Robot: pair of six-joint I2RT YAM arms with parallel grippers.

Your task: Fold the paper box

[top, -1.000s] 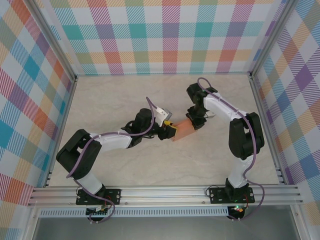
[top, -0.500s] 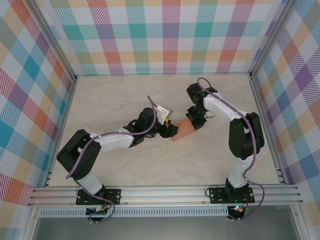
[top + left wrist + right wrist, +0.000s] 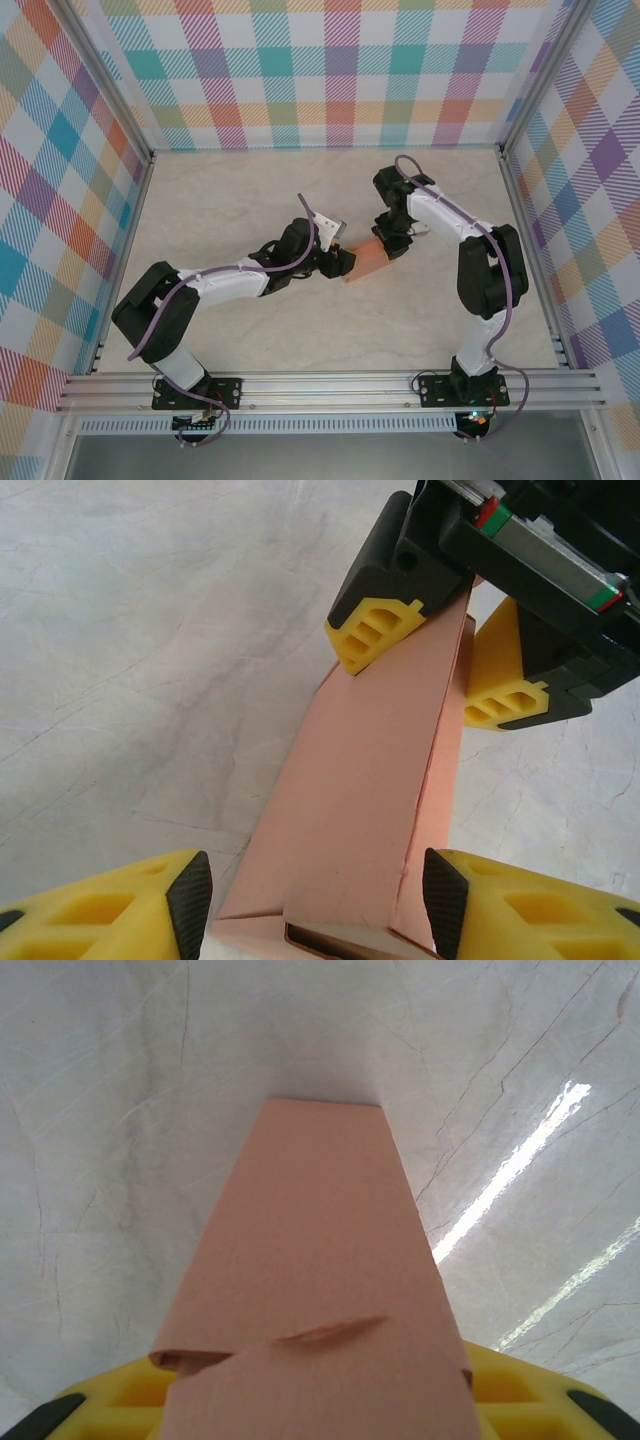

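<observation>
Paper box (image 3: 368, 258) mid-desk (image 3: 250, 200), far end pinched by right tool (image 3: 440, 665), left tool (image 3: 315, 905) spread astride near end; buckled flap seam (image 3: 320, 1335) visible from right wrist.

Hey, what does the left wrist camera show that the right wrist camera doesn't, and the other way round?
Left wrist: the left gripper straddling the paper box at its open near end, contact unclear. Right wrist: a curved slit in the box's top face, and a glare streak on the table. Both: the box, the right gripper clamped on it, and the pale table.
</observation>
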